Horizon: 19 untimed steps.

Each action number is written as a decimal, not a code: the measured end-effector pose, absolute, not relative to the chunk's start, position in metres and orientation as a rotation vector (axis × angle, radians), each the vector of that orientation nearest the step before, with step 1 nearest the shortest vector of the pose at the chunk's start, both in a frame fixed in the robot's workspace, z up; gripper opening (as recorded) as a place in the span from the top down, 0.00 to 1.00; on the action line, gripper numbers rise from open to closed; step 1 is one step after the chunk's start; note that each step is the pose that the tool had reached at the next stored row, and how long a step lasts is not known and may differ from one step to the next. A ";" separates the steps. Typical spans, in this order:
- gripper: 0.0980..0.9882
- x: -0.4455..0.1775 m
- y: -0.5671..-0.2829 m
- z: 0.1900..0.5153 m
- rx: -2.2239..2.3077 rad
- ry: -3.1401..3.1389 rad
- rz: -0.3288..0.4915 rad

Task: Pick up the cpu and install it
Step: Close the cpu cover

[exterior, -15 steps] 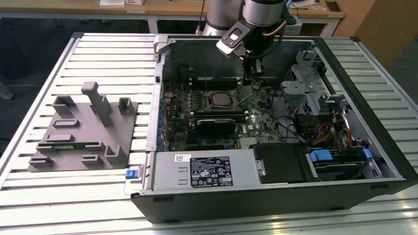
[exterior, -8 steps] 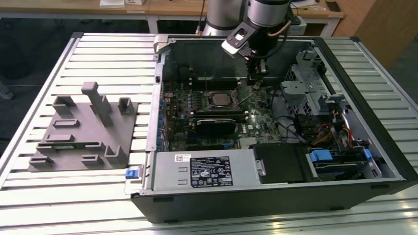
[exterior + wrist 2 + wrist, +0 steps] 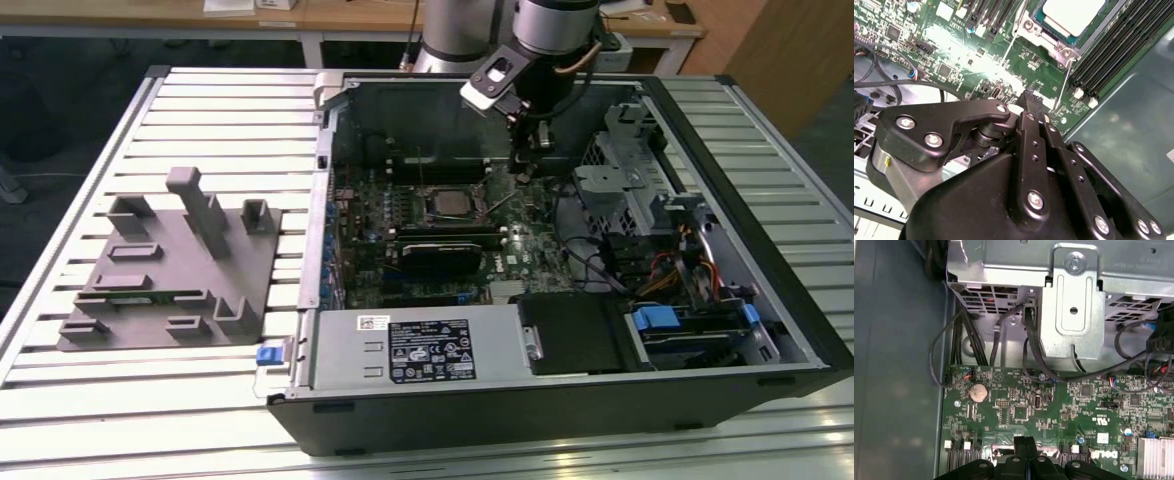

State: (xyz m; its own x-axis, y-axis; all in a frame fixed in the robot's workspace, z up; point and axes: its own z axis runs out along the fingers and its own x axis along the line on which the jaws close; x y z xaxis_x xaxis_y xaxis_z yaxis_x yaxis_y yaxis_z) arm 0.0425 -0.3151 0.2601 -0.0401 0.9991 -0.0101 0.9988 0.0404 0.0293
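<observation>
Slatted table (image 3: pixel 200 400), open PC case (image 3: pixel 561 410) lying on it. My gripper (image 3: pixel 1031 97) hangs over the motherboard (image 3: pixel 1064 410), fingers (image 3: pixel 1020 446) pinched together on nothing; cpu (image 3: pixel 1074 12) sits in its socket mid-board, nearby.

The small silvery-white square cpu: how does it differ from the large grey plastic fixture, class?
Size: the small silvery-white square cpu is smaller than the large grey plastic fixture. Shape: the cpu is flat; the fixture has upright posts. Place: the cpu sits in its metal-rimmed socket inside the black case; the fixture lies on the slatted metal table. Shared: the black gripper touches neither.
</observation>
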 end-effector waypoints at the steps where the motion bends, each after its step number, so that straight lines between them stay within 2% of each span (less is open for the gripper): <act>1: 0.99 0.044 -0.315 0.260 2.157 2.246 0.022; 19: 0.99 0.057 -0.309 0.254 2.157 2.246 0.022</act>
